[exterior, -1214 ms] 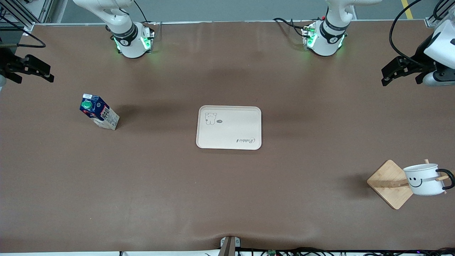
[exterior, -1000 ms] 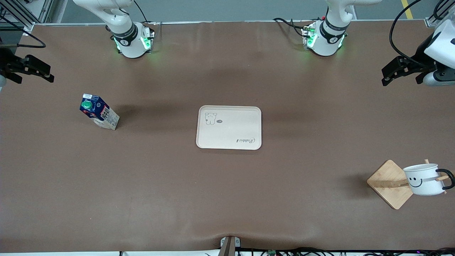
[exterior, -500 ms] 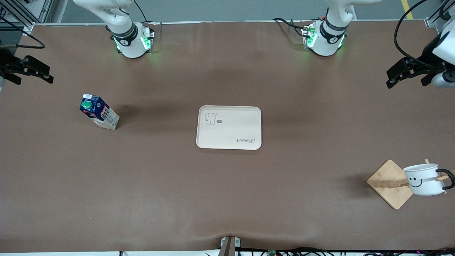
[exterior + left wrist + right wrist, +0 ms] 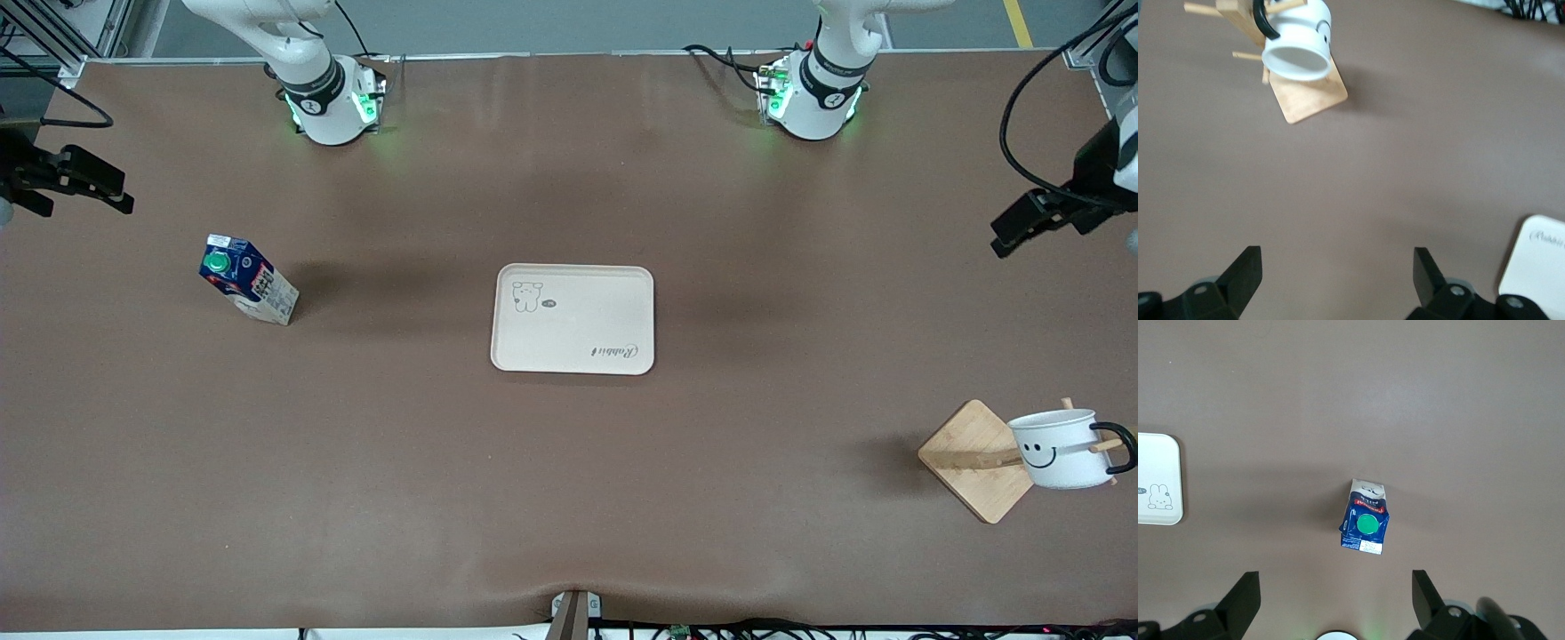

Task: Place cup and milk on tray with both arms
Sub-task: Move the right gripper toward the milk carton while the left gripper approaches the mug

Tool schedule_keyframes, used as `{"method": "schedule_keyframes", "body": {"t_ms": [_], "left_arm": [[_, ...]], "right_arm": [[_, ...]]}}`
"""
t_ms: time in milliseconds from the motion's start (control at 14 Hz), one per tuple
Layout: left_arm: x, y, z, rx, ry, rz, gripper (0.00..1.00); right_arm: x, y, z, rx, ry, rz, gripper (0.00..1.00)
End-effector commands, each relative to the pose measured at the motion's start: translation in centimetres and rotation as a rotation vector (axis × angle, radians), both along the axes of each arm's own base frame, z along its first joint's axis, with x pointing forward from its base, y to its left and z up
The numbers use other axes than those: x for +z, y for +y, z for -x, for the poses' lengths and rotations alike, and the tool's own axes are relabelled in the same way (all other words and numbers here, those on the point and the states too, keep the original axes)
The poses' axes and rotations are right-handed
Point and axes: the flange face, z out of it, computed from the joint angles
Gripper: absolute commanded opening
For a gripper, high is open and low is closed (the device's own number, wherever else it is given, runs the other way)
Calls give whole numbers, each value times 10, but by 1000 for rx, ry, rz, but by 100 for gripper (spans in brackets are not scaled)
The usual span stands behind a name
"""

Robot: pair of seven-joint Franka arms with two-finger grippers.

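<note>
Left tool [image 4: 1013, 233] open, right tool [image 4: 89, 182] open, one cup [image 4: 1058, 449], one milk [image 4: 246, 278], one tray [image 4: 573, 317]

The only word I can read is the script "Rabbit" on my cream tray [image 4: 573, 318], near the corner closest to the front camera at my left arm's end. The print on the milk carton [image 4: 248, 279] is too small to read.

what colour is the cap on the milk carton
Green, a round cap on top of the dark blue milk carton; clearest in the right wrist view.
</note>
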Motion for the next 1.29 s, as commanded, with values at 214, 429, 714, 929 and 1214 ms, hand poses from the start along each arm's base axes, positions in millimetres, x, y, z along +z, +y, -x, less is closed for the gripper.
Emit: {"method": "schedule_keyframes", "body": {"t_ms": [214,429,714,929,1214], "left_arm": [[-22,54,-12,87,-114,-13,100],[-30,64,-32,97,-118,-15,100],[-53,70,-47,95,-145,-97,100],[-90,66,-50,166,-217,-66,100],[-122,56,-56,266,-374,5,100]], "right_arm": [[-21,-7,-18,0,41,29,100],[-26,-18,-23,-16,46,33,100],[-48,-32,-34,-39,85,33,100],[-67,-55,-40,-78,120,29,100],[-104,-69,-52,-98,178,24,100]]}}
